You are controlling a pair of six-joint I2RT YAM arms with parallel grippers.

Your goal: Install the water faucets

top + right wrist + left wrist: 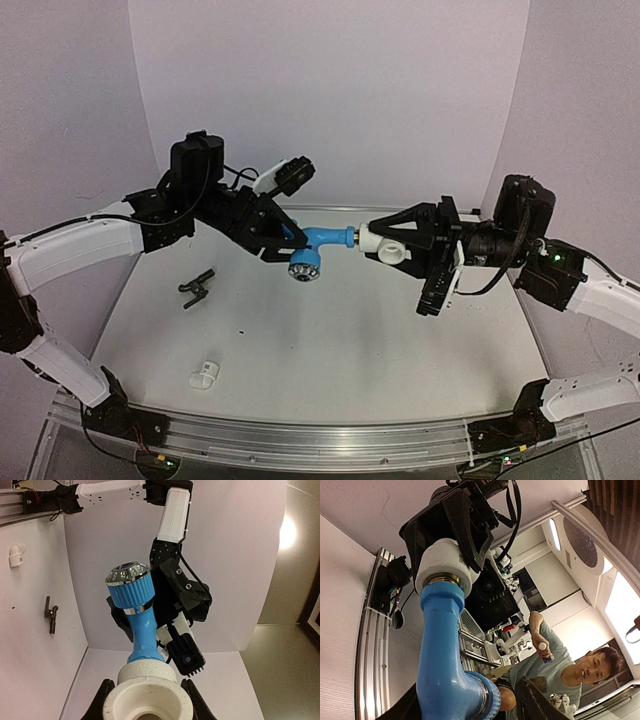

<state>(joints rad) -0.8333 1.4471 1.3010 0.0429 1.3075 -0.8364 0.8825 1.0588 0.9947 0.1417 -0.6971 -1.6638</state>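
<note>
The blue water faucet [322, 240] hangs in mid-air above the table, its ribbed knob [304, 268] pointing down toward me. My left gripper [287, 236] is shut on the faucet's body. My right gripper [388, 244] is shut on a white pipe fitting [378, 242], and the faucet's stem sits in that fitting's end. In the left wrist view the faucet [437, 645] runs up into the fitting [442, 562]. In the right wrist view the fitting [147, 695] sits between my fingers [102, 700], with the faucet [140, 625] beyond it.
A small black part [197, 288] lies on the table at the left, and a small white fitting [203, 375] lies near the front edge. Both also show in the right wrist view, the black part [50, 614] and the white fitting [16, 554]. White walls enclose the table.
</note>
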